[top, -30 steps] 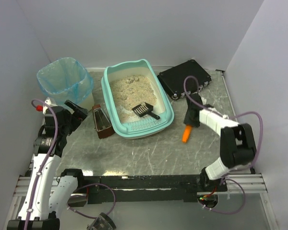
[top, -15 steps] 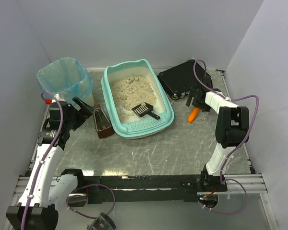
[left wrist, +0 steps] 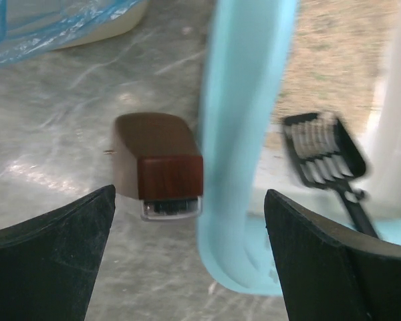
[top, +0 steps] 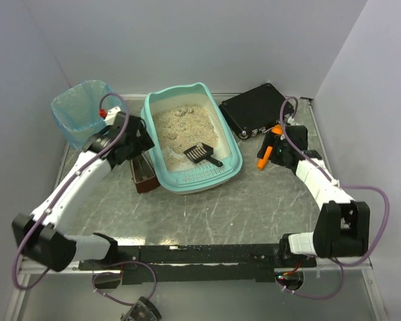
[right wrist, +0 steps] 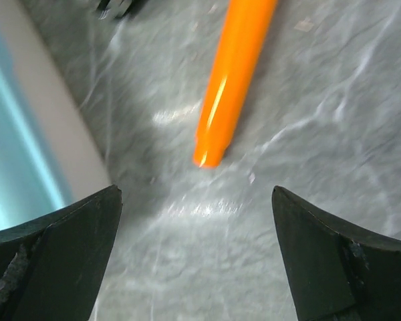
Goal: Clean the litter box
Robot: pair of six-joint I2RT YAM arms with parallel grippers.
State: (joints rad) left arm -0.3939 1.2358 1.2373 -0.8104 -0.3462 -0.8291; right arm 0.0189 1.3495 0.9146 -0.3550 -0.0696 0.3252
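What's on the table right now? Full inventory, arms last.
litter box: 1, teal with a cream inner wall, back centre of the table
litter: beige granules, inside the litter box
scoop: 1, black, slotted, lying in the litter box near its ribbed lip
bin: 1, lined with a blue bag, far left corner
wooden box: 1, brown, on the table beside the litter box's left wall
case: 1, black, far right
tool: 1, orange, on the table right of the litter box
table: 1, grey marbled
left gripper: open, over the wooden box
right gripper: open, over the orange tool's end
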